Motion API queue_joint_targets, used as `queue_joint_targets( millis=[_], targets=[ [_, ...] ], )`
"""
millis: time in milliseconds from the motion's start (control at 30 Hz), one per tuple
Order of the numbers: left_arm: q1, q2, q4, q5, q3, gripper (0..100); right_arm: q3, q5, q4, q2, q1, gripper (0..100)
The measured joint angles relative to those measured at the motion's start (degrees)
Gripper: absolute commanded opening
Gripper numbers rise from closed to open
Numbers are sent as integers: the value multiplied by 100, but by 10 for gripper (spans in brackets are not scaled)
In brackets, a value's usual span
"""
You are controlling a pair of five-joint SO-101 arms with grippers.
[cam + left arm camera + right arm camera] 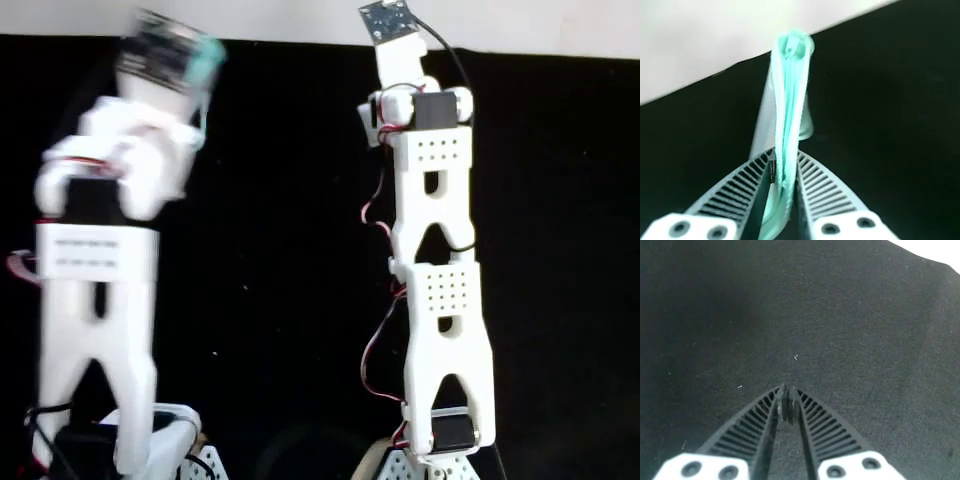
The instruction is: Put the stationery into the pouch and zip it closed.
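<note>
We are pinching the clear plastic pouch with the mint-green zippered rim between the ribbed fingers of our left gripper (pixel 785 162), which is holding it edge-on with the zipper seam facing the wrist camera, out by the far edge of the black cloth-covered table (pixel 880 125). Our right gripper (pixel 786 402) is hanging over the black cloth, its jaws pressing together on nothing, well apart from the pouch.

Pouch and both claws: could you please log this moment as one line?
left claw: shut on pouch | right claw: shut, empty | below right claw: black cloth
</note>
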Motion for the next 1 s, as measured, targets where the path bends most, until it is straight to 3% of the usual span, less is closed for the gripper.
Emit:
queue_joint_targets(
  millis=[167, 400, 467, 767, 1000],
  targets=[
    [1064, 123, -88, -9, 325, 18, 0, 0, 185, 0, 0, 6],
    [1231, 97, -18, 9, 378, 298, 0, 0, 325, 0, 0, 6],
    [1222, 105, 132, 97, 387, 332, 0, 0, 325, 0, 0, 6],
    [1143, 105, 352, 255, 237, 333, 0, 0, 554, -202, -105, 6],
    [1143, 105, 1345, 255, -1064, 327, -9, 0, 668, -1108, -396, 6]
  ],
)
